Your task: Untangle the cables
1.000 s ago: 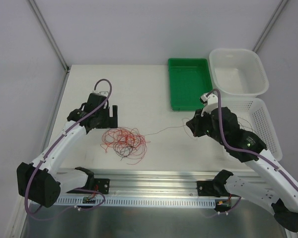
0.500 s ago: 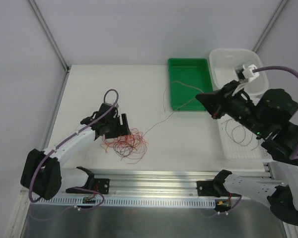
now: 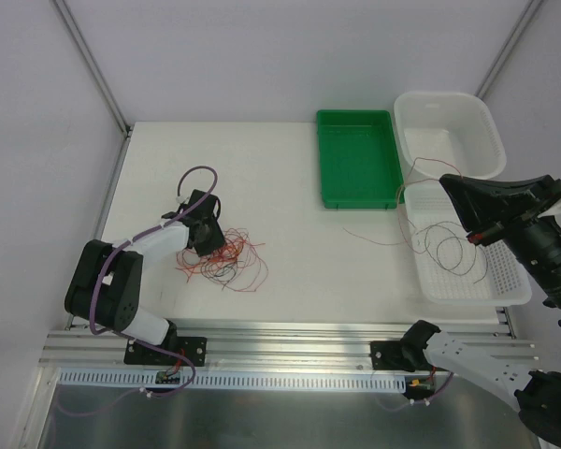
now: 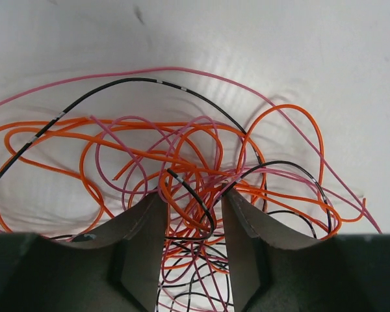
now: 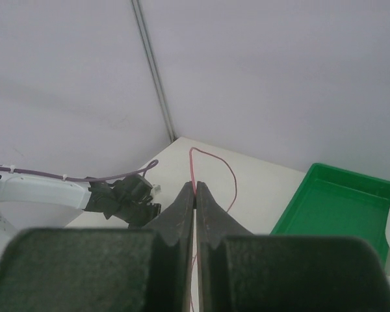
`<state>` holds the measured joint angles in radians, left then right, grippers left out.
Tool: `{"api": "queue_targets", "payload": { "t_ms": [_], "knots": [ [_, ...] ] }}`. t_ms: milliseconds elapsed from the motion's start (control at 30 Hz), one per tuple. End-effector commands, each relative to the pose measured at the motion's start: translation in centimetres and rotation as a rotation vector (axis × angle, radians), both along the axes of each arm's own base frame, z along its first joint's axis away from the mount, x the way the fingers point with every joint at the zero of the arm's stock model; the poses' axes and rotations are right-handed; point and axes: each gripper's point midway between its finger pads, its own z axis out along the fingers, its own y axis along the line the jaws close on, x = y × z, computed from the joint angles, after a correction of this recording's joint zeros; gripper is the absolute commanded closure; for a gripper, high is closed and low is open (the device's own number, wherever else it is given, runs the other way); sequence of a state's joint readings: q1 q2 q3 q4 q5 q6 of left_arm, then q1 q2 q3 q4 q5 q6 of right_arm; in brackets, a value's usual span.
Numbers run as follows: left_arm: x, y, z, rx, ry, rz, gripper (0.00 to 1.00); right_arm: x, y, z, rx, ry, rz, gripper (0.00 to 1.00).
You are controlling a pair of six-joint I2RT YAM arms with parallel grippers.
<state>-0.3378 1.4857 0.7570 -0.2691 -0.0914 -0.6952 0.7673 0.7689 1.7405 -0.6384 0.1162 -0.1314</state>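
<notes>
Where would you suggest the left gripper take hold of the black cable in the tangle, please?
Grip the black cable at the top of its arc, where it lies flat and uncrossed; the left gripper should come from above, jaws straddling it.

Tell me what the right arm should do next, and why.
Probably lower the right gripper and release its red wire into the white basket: the wire looks clear of the tangle, and the basket below holds other separated wires.
</notes>
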Motion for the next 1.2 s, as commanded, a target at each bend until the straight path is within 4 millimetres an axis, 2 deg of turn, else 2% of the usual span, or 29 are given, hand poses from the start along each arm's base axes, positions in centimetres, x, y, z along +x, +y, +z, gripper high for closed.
{"api": "queue_targets", "payload": {
  "t_ms": [0,100,133,200,233,367,433,467,567,600,700,733,767,800,833,867,900,933,1000,1067,1100,1167],
  "knots": [
    [1.5,3.3,-0.1,0.073,-0.015,0.135,0.62,1.1,-0.7,-0.3,-0.012,-0.013,-0.068,0.99],
    [2.3,2.5,1.3,0.023,-0.042,0.103,0.55,2.2,0.3,-1.5,-0.060,0.020,-0.072,0.99],
    [2.5,2.1,1.9,0.007,-0.056,0.074,0.46,2.8,0.5,-2.1,-0.078,0.032,-0.087,0.99],
    [3.1,1.1,4.4,-0.047,-0.111,0.026,0.36,4.2,1.2,-2.9,-0.116,0.047,-0.111,0.99],
    [3.5,0.8,5.7,-0.059,-0.146,0.001,0.25,4.7,1.5,-3.3,-0.130,0.056,-0.119,0.99],
    [3.7,0.2,13.0,-0.093,-0.305,-0.080,0.02,6.8,2.8,-4.1,-0.180,0.061,-0.144,0.99],
    [2.8,-0.1,15.0,-0.099,-0.320,-0.148,0.01,8.5,3.5,-4.3,-0.209,0.057,-0.177,0.99],
    [3.2,-0.1,17.5,-0.100,-0.374,-0.167,0.01,9.0,3.6,-4.3,-0.217,0.054,-0.188,0.99],
    [2.4,0.2,20.4,-0.077,-0.409,-0.236,0.01,11.9,4.9,-4.8,-0.257,0.061,-0.216,0.99],
    [2.1,0.3,20.8,-0.070,-0.413,-0.251,0.01,12.2,5.1,-3.9,-0.245,0.046,-0.213,0.99],
    [1.6,2.0,21.4,0.009,-0.438,-0.268,0.01,14.9,5.9,-3.4,-0.249,0.050,-0.231,0.99],
    [1.3,2.8,20.7,0.052,-0.432,-0.272,0.01,15.7,5.9,-2.9,-0.240,0.040,-0.236,0.99],
    [1.5,4.6,20.3,0.125,-0.427,-0.221,0.01,16.3,6.0,-2.6,-0.235,0.034,-0.243,0.99],
    [1.4,5.3,19.9,0.155,-0.419,-0.204,0.01,17.5,6.4,-2.1,-0.231,0.028,-0.246,0.99],
    [1.1,5.9,18.7,0.178,-0.395,-0.181,0.01,18.4,6.0,-1.8,-0.228,0.027,-0.268,0.99],
    [0.9,6.4,18.4,0.197,-0.398,-0.163,0.01,19.0,5.9,-1.5,-0.224,0.023,-0.278,0.99],
    [1.3,6.6,18.3,0.201,-0.419,-0.151,0.01,20.6,5.9,-1.0,-0.220,0.017,-0.297,0.99],
    [1.1,6.9,17.4,0.202,-0.398,-0.158,0.01,21.3,5.8,-0.8,-0.218,0.012,-0.309,0.99],
    [1.2,7.5,17.5,0.215,-0.396,-0.136,0.01,23.8,5.4,-0.4,-0.217,0.014,-0.336,0.99],
    [1.1,7.2,17.7,0.200,-0.407,-0.142,0.01,25.6,5.2,-0.7,-0.214,0.028,-0.355,0.99],
    [1.0,7.2,17.6,0.198,-0.404,-0.146,0.01,27.5,4.7,-1.6,-0.217,0.046,-0.381,0.99],
    [1.0,7.5,17.5,0.213,-0.402,-0.141,0.01,29.1,4.2,-1.4,-0.194,0.039,-0.400,0.99]
  ]
}}
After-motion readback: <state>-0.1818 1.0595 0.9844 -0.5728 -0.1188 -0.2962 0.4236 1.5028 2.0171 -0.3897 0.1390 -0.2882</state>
